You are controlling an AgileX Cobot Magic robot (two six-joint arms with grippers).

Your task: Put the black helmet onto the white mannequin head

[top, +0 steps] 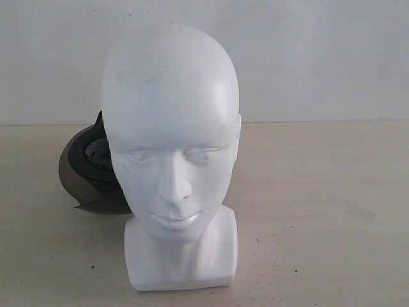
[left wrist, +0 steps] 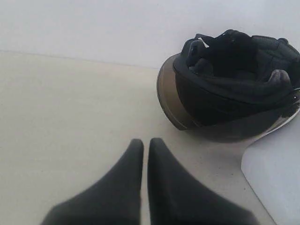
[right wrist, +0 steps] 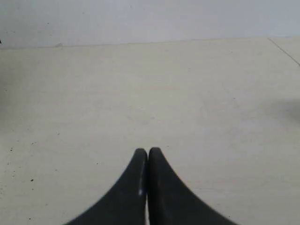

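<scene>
The white mannequin head (top: 171,153) stands upright near the table's front, facing the exterior camera. Behind it to the left lies the black helmet (top: 89,167), mostly hidden by the head. The left wrist view shows the helmet (left wrist: 234,89) upside down, padded lining and straps up, smoky visor toward the gripper. My left gripper (left wrist: 146,143) is shut and empty, a short way from the helmet, with a corner of the mannequin head's base (left wrist: 276,178) beside it. My right gripper (right wrist: 147,152) is shut over bare table. Neither gripper shows in the exterior view.
The beige table (top: 319,211) runs back to a plain white wall (top: 319,57). A seam or table edge (right wrist: 284,50) crosses the far corner in the right wrist view.
</scene>
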